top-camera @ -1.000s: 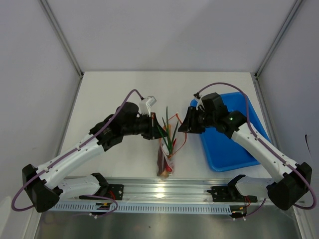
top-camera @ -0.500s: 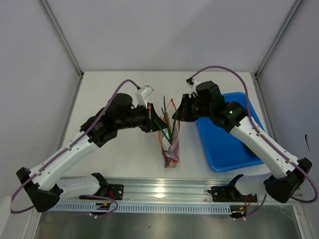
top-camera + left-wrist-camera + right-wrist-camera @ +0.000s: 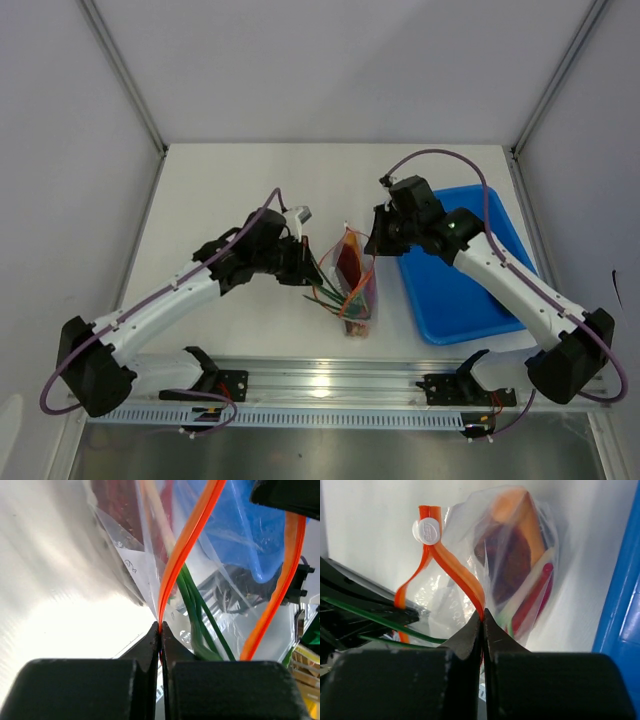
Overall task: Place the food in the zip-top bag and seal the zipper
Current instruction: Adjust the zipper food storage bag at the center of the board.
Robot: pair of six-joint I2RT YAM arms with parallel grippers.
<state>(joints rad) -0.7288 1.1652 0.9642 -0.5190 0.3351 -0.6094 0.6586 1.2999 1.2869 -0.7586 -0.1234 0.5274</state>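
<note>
Zip-top bag [image 3: 358,290] sits lower centre of the top view on the tabletop [image 3: 230,190], between both arms. Left hand [image 3: 161,627] is pressed together, pinching the orange zipper [image 3: 186,540] at one end. Right hand [image 3: 483,616] is also clamped on that strip, just below the white slider [image 3: 426,530]. Inside the bag are the sausage in bun [image 3: 512,555] and red chili [image 3: 535,595]. Green onion stalks [image 3: 200,615] seem to poke out through the mouth toward the left hand. Sealing well likely means keeping the strip taut, tucking the stalks in first, then running the slider across. Blue tray [image 3: 460,290], right of the bag, looks empty where visible.
</note>
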